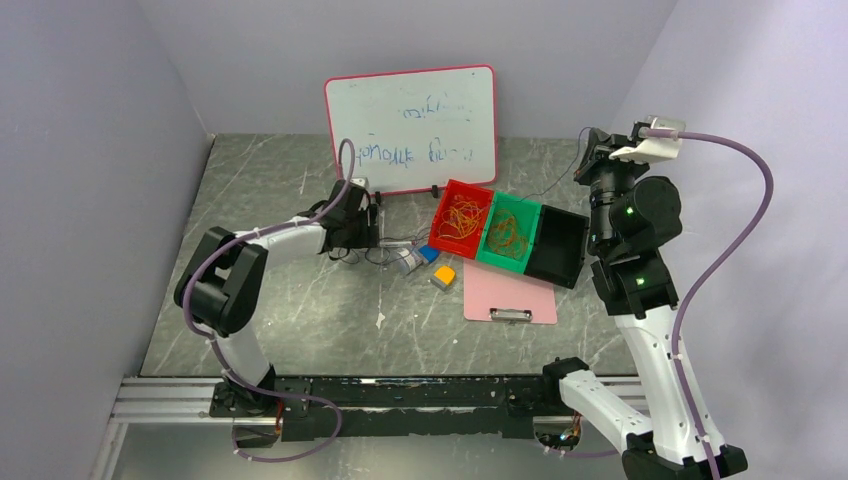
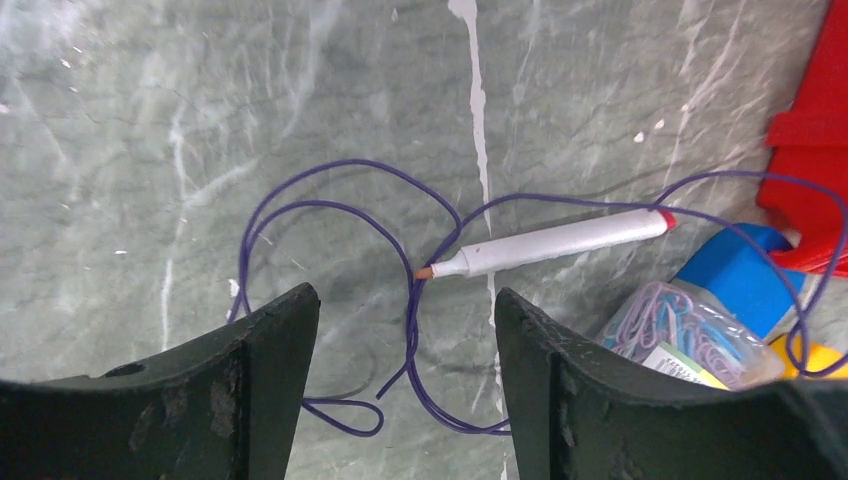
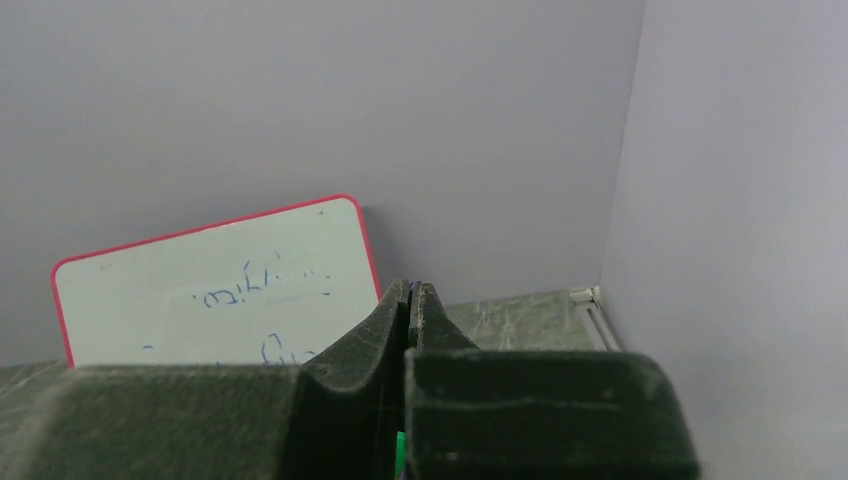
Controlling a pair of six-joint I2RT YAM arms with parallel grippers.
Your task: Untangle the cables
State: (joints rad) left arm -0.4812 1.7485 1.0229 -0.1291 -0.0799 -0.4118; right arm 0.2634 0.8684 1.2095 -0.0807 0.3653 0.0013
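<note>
purple cable [image 2: 330, 205]: one, looping ahead of and between the left fingers [image 2: 250, 380]
marker [image 2: 560, 243]: one, just ahead of their gap
paper-clip bag [image 2: 690, 335]: one, right of them
blocks: two, blue [image 2: 735, 275] and yellow [image 2: 825, 358]
bins: three, red [image 1: 470, 188], green [image 1: 515, 198], black [image 1: 560, 245]
whiteboard [image 3: 220, 290]: one, beyond the right fingers [image 3: 385, 330]
clipboard [image 1: 510, 297]: one

Table [image 1: 300, 320]: grey-green marbled top, marked by one white streak. A whiteboard [image 1: 410, 130] is stood at the back edge, against the wall. Three bins are set in a touching row: red bin [image 1: 472, 187], green bin [image 1: 520, 199], black bin [image 1: 560, 245]. A pink clipboard [image 1: 510, 290] is laid just in front of them. To its left a yellow block [image 1: 444, 275] and a blue block [image 2: 735, 275] are placed close together, with a bag of paper clips [image 2: 680, 325] beside them. A white marker [image 2: 560, 243] is found among loose loops of purple cable [image 2: 411, 315] — both flat on the top.
</note>
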